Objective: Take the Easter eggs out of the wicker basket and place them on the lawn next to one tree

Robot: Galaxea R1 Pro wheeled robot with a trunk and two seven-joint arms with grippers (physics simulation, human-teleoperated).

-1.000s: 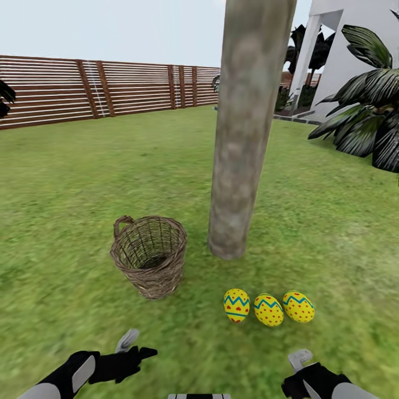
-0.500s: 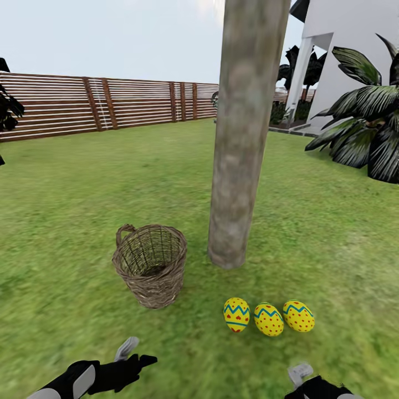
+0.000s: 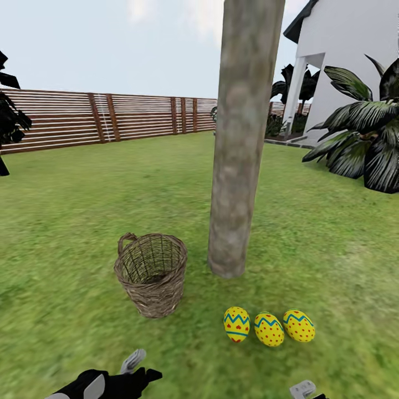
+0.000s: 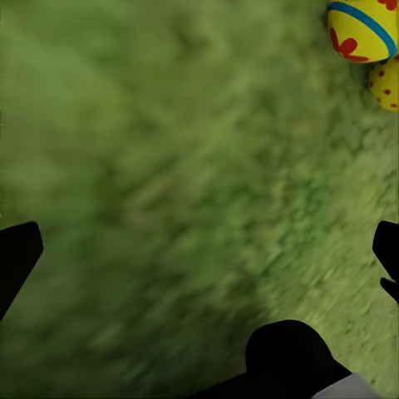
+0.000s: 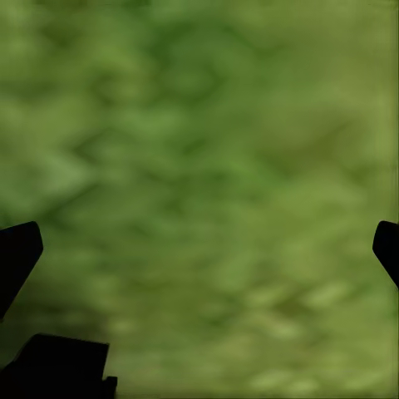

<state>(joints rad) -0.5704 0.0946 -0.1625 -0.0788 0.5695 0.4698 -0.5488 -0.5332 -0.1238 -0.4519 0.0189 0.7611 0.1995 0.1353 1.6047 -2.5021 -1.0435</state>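
Observation:
Three Easter eggs lie in a row on the lawn (image 3: 83, 221) just in front of the tree (image 3: 239, 166): the left egg (image 3: 236, 324), the middle egg (image 3: 269, 329) and the right egg (image 3: 299, 325). The wicker basket (image 3: 151, 274) stands upright left of the trunk, and its inside looks empty. My left gripper (image 3: 143, 368) hovers low over grass in front of the basket, open and holding nothing. My right gripper (image 3: 303, 389) peeks in at the picture's lower edge, below the eggs. In the left wrist view two eggs (image 4: 362, 29) (image 4: 384, 83) lie beyond the open gripper (image 4: 199, 258). The right wrist view has the open gripper (image 5: 199, 249) over bare grass.
A slatted wooden fence (image 3: 111, 116) bounds the lawn at the back. A white house (image 3: 354, 50) and dark palm fronds (image 3: 360, 144) stand at the right. Another dark plant (image 3: 8, 127) is at the left edge. Open grass stretches around the basket and the tree.
The head view has tilted upward, so everything sits lower in the picture. Eggs, basket and tree keep their places on the lawn. Both grippers stay low and open.

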